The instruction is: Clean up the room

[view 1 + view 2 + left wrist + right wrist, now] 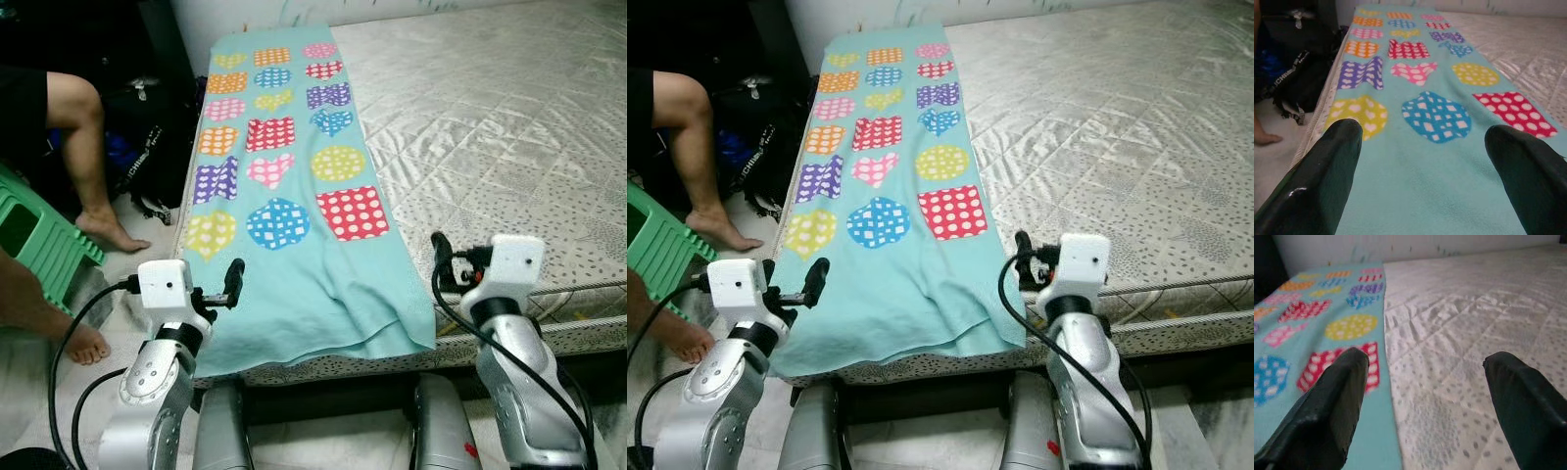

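Observation:
A turquoise blanket (294, 186) with coloured dotted shapes lies folded in a long strip along the left side of the bed (509, 127); its near end hangs over the front edge. My left gripper (233, 279) hovers open at the blanket's near left corner, nothing between its fingers (1327, 171). My right gripper (441, 262) stands open just past the blanket's near right edge, over the bare quilted mattress (1464, 347). Seen from the right wrist, the blanket's right edge (1376, 357) runs beside one finger.
A person's bare legs (83, 147) and feet stand on the floor to the left, beside a green plastic stool (34, 240). A black bag (152, 147) leans against the bed's left side. The wall closes off the far end of the bed.

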Robot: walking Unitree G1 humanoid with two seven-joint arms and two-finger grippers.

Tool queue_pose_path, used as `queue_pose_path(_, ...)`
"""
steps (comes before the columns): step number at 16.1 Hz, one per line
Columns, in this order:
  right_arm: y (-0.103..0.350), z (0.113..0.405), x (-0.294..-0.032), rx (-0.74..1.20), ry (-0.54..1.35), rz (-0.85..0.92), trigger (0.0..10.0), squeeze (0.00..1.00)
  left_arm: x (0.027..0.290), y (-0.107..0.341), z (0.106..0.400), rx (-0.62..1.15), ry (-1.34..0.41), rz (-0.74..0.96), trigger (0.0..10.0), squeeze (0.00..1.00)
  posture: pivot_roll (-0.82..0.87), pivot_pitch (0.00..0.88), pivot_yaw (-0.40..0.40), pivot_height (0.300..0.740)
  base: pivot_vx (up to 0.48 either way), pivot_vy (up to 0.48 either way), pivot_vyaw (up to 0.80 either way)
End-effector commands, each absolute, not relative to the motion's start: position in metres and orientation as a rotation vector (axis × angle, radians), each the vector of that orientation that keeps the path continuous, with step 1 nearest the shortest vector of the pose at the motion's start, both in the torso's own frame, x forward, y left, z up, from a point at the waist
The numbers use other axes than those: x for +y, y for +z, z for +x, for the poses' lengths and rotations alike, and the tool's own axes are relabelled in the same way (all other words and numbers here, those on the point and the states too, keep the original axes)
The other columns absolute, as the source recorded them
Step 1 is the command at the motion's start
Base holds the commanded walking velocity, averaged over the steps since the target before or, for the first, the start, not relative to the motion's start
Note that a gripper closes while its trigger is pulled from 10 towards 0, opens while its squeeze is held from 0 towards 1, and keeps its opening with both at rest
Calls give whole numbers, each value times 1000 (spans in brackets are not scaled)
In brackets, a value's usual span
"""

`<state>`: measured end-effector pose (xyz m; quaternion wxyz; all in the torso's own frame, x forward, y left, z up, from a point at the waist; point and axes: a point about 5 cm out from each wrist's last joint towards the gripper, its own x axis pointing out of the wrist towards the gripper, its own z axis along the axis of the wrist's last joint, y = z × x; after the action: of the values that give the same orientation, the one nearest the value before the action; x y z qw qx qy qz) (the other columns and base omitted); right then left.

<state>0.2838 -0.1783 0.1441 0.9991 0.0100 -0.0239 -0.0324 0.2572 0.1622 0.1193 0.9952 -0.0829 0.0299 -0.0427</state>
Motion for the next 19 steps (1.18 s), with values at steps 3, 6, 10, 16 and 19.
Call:
queue_pose_path(3, 153, 296, -178, -80, -84, 61, 10000, 0, 164, 119, 263, 51, -74, -157, 10000, 0, -134, 0, 92, 565, 0, 0, 0)
queue_pose_path(6, 155, 299, -179, -91, -91, 75, 10000, 0, 163, 118, 264, 46, -78, -158, 10000, 0, -139, 0, 94, 605, 0, 0, 0)
queue_pose_path(10, 156, 301, -182, -97, -103, 87, 10000, 0, 160, 117, 265, 45, -89, -159, 10000, 0, -143, 0, 103, 655, 0, 0, 0)
queue_pose_path(16, 158, 304, -188, -112, -118, 83, 10000, 0, 155, 119, 269, 39, -111, -163, 10000, 0, -142, 0, 111, 715, 0, 0, 0)
queue_pose_path(19, 159, 305, -191, -121, -131, 78, 10000, 0, 153, 117, 269, 41, -118, -164, 10000, 0, -144, 0, 112, 740, 0, 0, 0)
